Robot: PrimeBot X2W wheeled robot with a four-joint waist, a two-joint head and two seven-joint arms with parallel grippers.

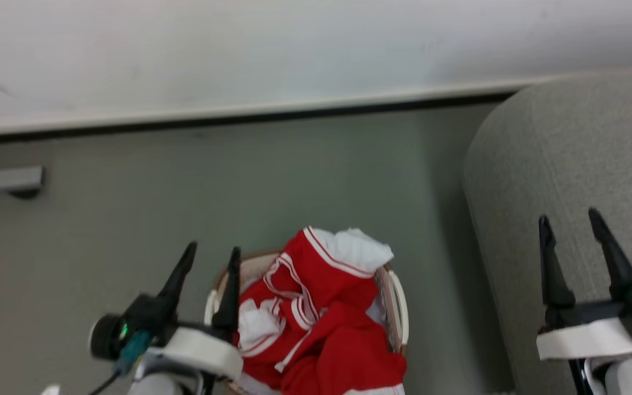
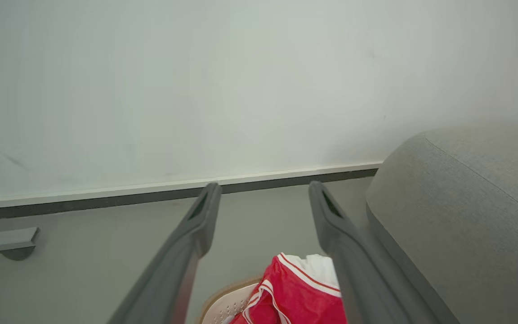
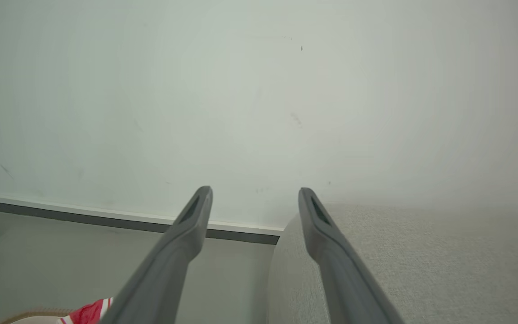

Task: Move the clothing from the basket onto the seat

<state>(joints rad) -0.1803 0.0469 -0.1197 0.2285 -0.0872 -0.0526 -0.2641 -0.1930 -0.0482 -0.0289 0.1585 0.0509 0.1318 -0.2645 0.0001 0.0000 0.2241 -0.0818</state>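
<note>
Nearest, at lower left: left gripper, fingers spread wide with nothing between them, poised by the left rim of the basket. At lower right: right gripper, likewise parted and holding nothing, over the seat. Between them, heaped in the basket and rising above its rim: the clothing, red with white trim. Probably light, limp, apt to drape and snag on the rim. Best pinched at the raised fold near the white panel on top, then lifted high before swinging right. Just beside the basket, the seat. Beyond, floor, then skirting and wall.
</note>
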